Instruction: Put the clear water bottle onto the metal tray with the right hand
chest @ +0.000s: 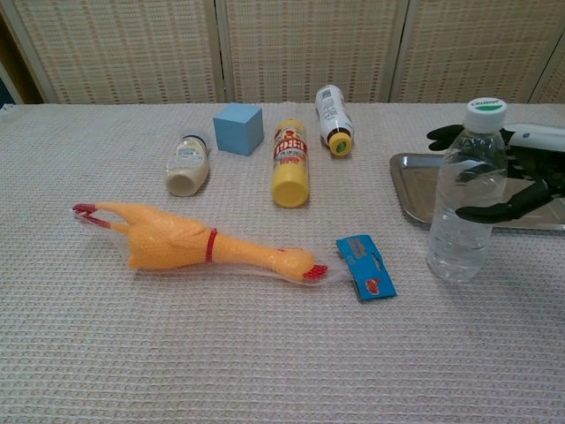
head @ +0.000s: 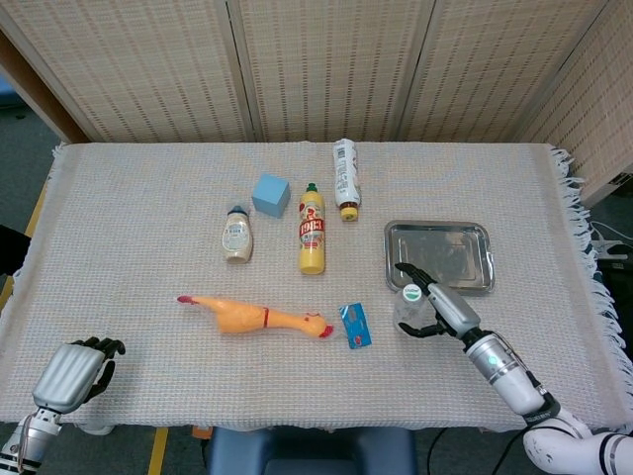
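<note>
Fingers of your right hand curl around the upright clear water bottle without clearly gripping it, on the table just beside the metal tray; your left hand rests loosely curled.

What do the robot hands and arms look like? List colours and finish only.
Right robot hand: silver-grey back shell, black fingers, on a silver-grey cylindrical forearm with dark bands. Left robot hand: ribbed silver-grey shell, black fingers. No sleeves or markings show, except a small green mark on the right forearm.
</note>
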### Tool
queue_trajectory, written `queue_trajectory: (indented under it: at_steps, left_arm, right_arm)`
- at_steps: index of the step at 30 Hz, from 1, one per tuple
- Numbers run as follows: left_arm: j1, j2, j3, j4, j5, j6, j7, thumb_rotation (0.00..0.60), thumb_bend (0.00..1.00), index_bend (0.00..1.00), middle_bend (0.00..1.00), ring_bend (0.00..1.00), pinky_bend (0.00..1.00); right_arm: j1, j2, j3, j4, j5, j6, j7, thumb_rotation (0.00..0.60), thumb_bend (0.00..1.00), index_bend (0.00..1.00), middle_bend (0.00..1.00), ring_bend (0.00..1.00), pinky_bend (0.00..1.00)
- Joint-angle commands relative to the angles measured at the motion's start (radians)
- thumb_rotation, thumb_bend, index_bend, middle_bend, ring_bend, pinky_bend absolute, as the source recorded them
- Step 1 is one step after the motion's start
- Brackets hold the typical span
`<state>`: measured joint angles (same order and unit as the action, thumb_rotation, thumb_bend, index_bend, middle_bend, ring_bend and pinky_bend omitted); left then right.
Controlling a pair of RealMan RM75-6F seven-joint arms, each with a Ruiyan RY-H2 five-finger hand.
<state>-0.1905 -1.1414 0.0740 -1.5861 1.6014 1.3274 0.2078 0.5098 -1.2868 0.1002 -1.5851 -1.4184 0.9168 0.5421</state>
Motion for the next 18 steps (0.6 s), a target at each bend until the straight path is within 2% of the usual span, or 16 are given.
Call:
queue_trajectory:
  at_steps: [1,4,7,10,15,18]
  left_arm:
    - [0.001,0.0,0.0,0.002,0.004,0.004,-0.002,0.6,0.61,0.41,0.48,0.45,0.61]
    - [0.0,0.001,0.0,0.003,0.001,0.0,-0.005,0.6,0.61,0.41,0.48,0.45,0.61]
    - [-0.001,0.0,0.0,0.002,0.001,-0.003,-0.004,0.6,0.61,0.41,0.48,0.45,0.61]
    - [-0.002,0.0,0.001,0.002,0.001,-0.005,-0.001,0.6,0.61,0.41,0.48,0.45,0.61]
    - [-0.002,0.001,0.002,0.003,0.004,-0.005,-0.005,0.6,0.61,0.41,0.48,0.45,0.61]
    - [-0.002,0.002,0.002,0.002,0.003,-0.006,-0.007,0.6,0.61,0.41,0.48,0.45,0.61]
  right_arm:
    - [-0.012,-0.023,0.011,0.01,0.028,0.034,-0.032,0.6,0.03,0.21,0.09,0.03,0.16]
    - [-0.025,-0.036,0.021,0.008,0.055,0.061,-0.063,0.6,0.03,0.46,0.31,0.18,0.25]
    - [-0.036,-0.044,0.031,0.004,0.076,0.092,-0.104,0.6,0.03,0.66,0.46,0.31,0.37]
    - [-0.045,-0.048,0.043,-0.003,0.091,0.124,-0.152,0.6,0.03,0.75,0.52,0.38,0.44]
    - [-0.059,-0.039,0.066,-0.021,0.097,0.208,-0.288,0.6,0.03,0.79,0.56,0.41,0.49]
    - [-0.072,-0.041,0.091,-0.034,0.097,0.295,-0.418,0.6,0.03,0.81,0.57,0.42,0.51]
